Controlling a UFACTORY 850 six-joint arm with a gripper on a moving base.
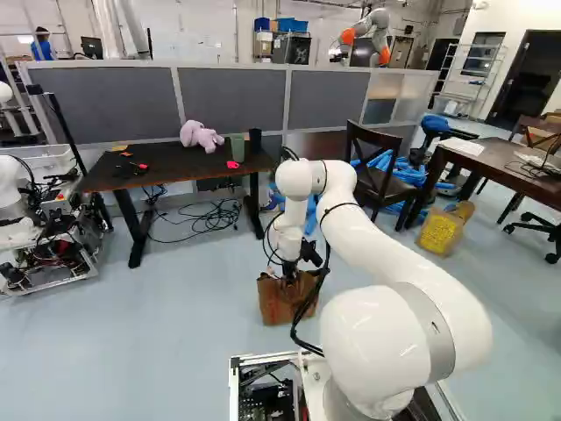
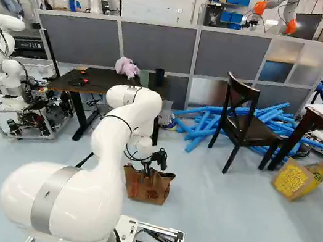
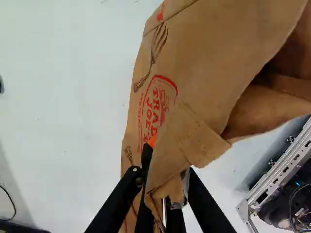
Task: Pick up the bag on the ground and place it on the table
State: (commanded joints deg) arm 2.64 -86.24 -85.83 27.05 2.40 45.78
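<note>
Paper bag is waiting low, bench is standing farther ahead

The brown bag (image 2: 148, 188) is standing on the floor (image 1: 166, 342), close ahead of the base, with its top side up. The fingers (image 3: 166, 165) are clamping on its paper rim, one on each side, and the edge is bunching up between them. The bag is hanging out well past the fingertips on one side, so its wide part is not lining up with the grip.

The bench (image 1: 188, 172) is standing beyond the bag, toward the left side of the left base view, and its flat top is sitting higher than the bag. So the next move is probably going up first, then ahead and to the left. A fluffy purple toy (image 1: 200, 136), a green cup (image 1: 237, 147) and a black cup (image 1: 255, 140) are sitting near its back edge (the toy is looking very soft).

The bag is looking thin and creased, with red writing on its flat side and a crumpled mouth. Paper like that is likely bending easily, and a small pinch at the edge could be tearing or letting the bag swing into the cups.
</note>
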